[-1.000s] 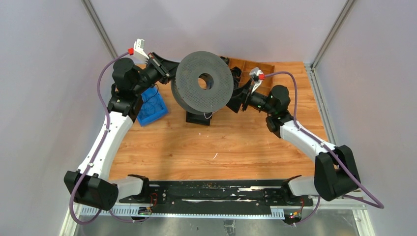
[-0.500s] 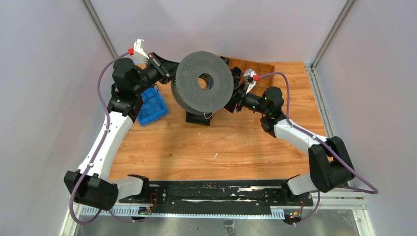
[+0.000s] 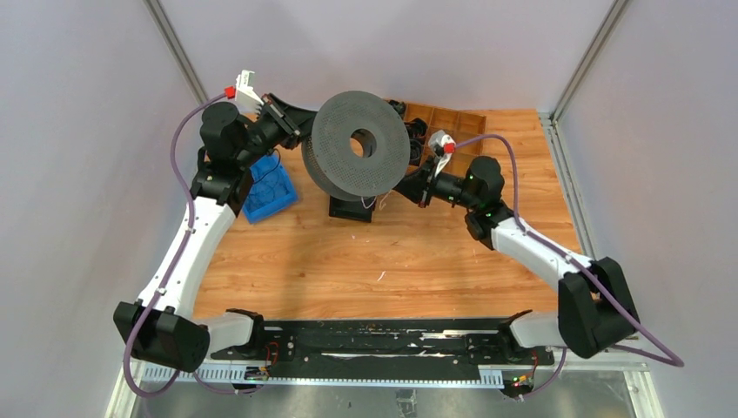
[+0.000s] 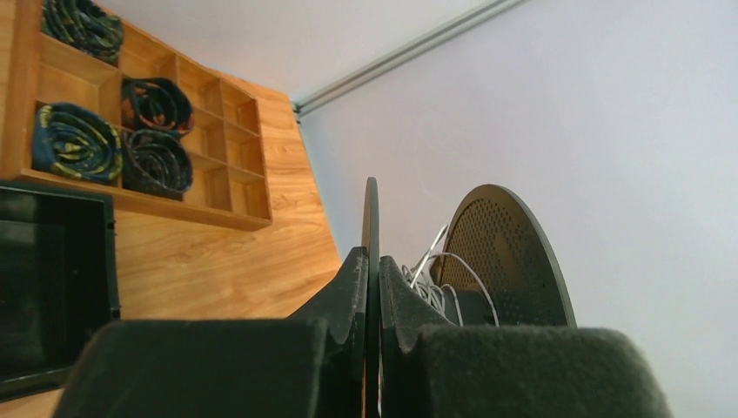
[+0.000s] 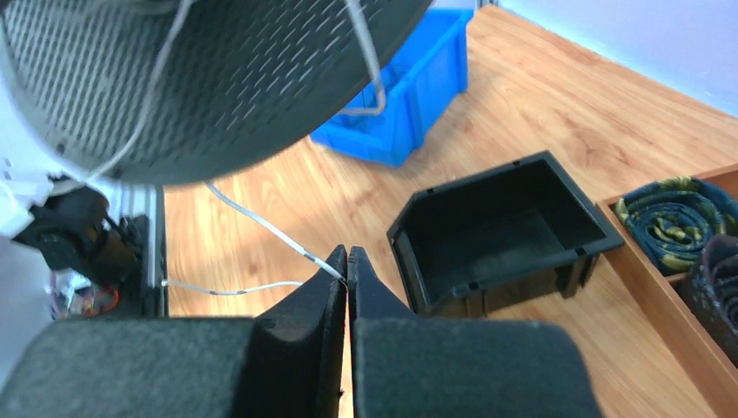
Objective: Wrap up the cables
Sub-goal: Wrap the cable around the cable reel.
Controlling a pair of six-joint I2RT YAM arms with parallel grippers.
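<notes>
A dark perforated reel [image 3: 383, 165] is held up in the air over the far side of the wooden bench [image 3: 392, 252], between the 2 arms. The right claw [image 5: 347, 258] sits low at the reel's right side. Its fingers are pressed together and nip a thin strand of the white cable [image 5: 261, 225] at their tips. The strand runs from the tips up toward the reel, and a 2nd pale length shows just left of the fingers. More loops of it lie between the reel's 2 discs. The left claw [image 4: 372, 279] is pressed onto the thin edge of 1 disc, pinching it from the left. A black bin [image 5: 496, 280] sits near the right claw. A blue bin [image 3: 261, 198] lies left of the reel, and a wooden tray [image 3: 474, 117] of coiled bundles [image 4: 77, 144] is behind it.
</notes>
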